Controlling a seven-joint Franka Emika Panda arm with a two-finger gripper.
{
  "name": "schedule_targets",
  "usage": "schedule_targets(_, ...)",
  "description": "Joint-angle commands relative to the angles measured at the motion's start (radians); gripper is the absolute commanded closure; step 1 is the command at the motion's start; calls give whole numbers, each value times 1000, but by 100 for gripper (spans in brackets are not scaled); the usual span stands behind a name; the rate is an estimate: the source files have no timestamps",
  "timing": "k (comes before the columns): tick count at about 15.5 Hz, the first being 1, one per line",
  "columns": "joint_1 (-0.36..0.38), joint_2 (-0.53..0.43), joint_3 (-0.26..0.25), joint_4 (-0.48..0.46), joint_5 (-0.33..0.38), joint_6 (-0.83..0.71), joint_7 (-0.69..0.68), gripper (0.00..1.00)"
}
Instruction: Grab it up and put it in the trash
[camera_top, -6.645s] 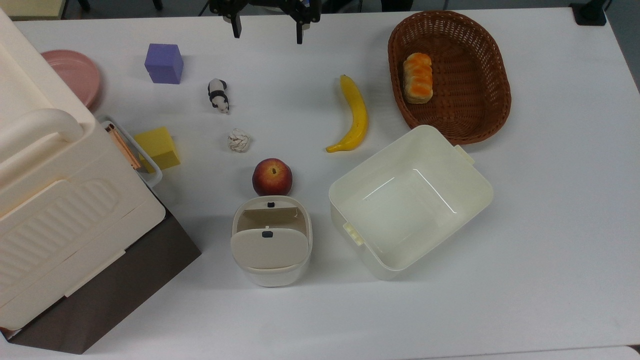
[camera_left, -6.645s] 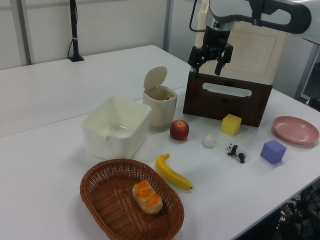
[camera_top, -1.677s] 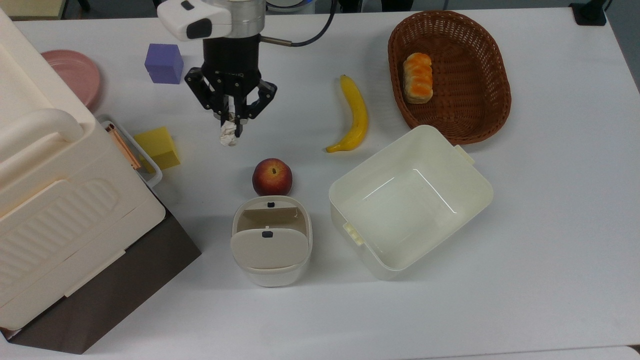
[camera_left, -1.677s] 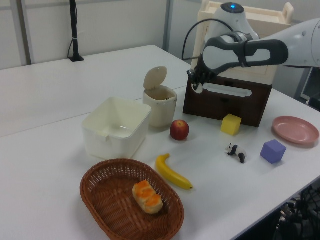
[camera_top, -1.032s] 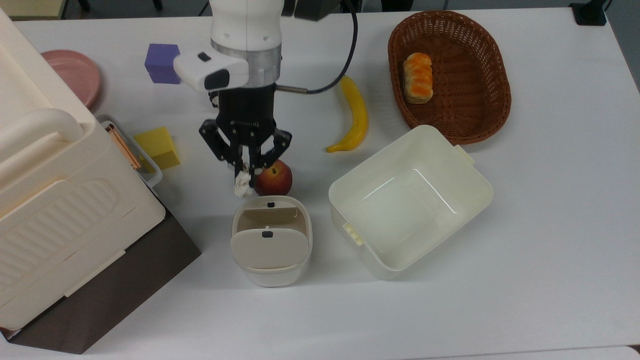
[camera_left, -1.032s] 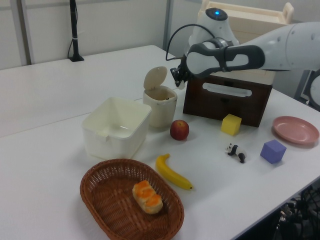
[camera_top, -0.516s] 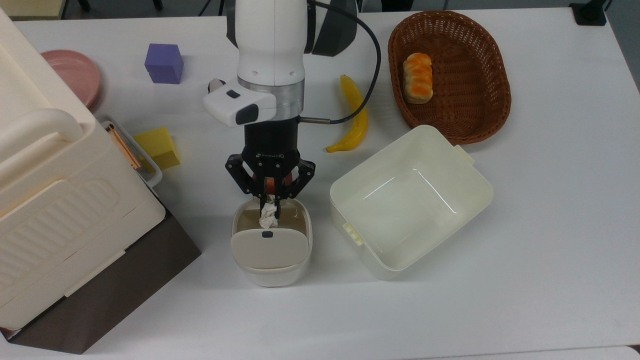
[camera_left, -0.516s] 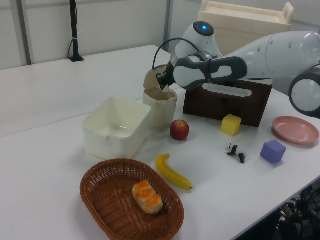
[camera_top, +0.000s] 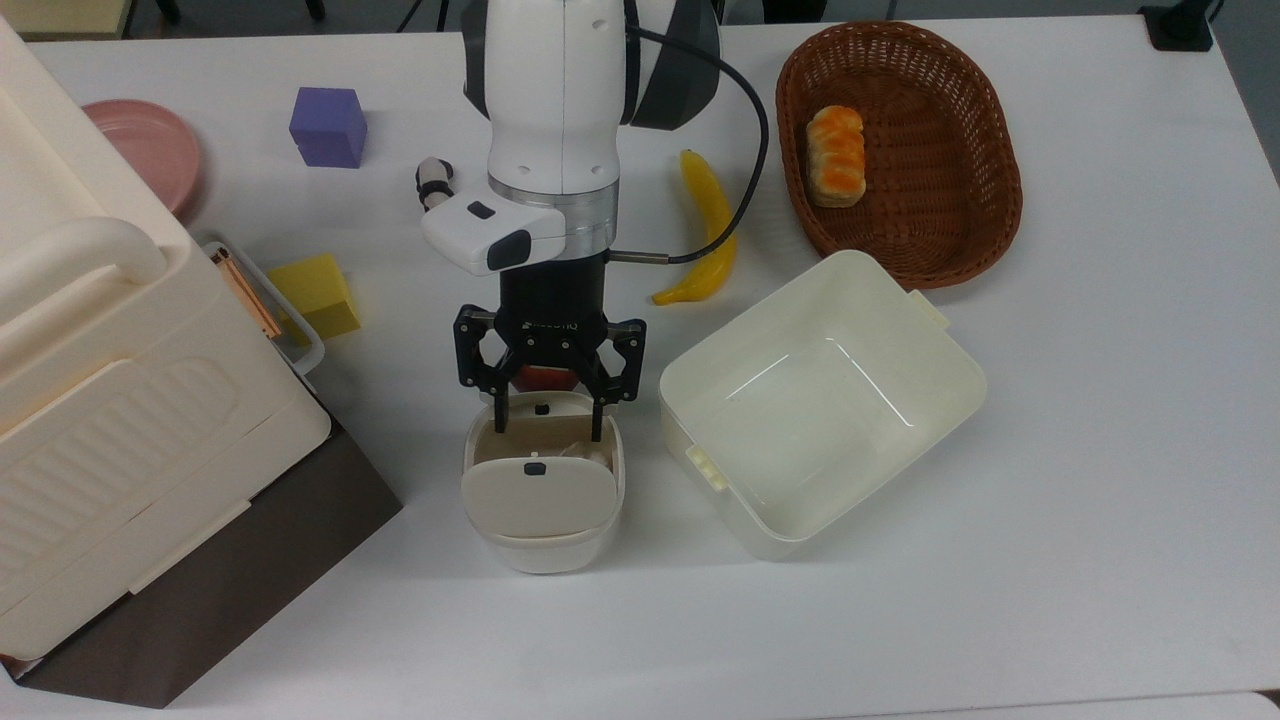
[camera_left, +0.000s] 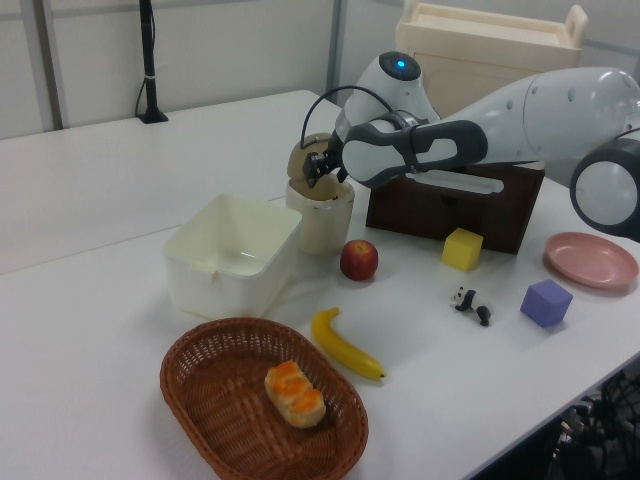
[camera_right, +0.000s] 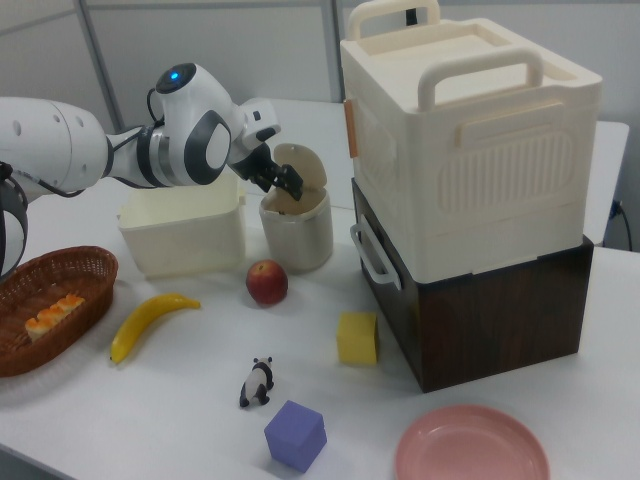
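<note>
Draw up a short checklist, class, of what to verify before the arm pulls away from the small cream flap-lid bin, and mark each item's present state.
1. Hand open: ok, fingers spread over the small cream flap-lid bin.
2. Nothing between the fingers: ok.
3. Crumpled off-white paper ball inside the bin: ok, a pale lump lies in the opening in the top view.
4. Flap lid swung clear of the opening: ok.
5. Fingertips above the bin's rim: cannot tell.
6. Red apple undisturbed beside the bin: ok.

A white table (camera_top: 1100, 450) is filling the foreground. Pale wall panels (camera_left: 240, 45) with metal uprights are standing behind it, evenly lit.
</note>
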Motion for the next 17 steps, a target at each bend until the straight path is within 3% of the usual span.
schedule_targets(1,9,2,-4,11,-35,12,6,0)
schedule_targets(4,9,-51,-4,-24,-32,-2,6,0)
schedule_targets(7,9,-174,-4,-102,-22,-99,9,0)
schedule_targets(14,10,-407,-4,-111,-8,-693,14,0)
schedule_targets(17,6,-486,-25,-113,56,-851,1,0)
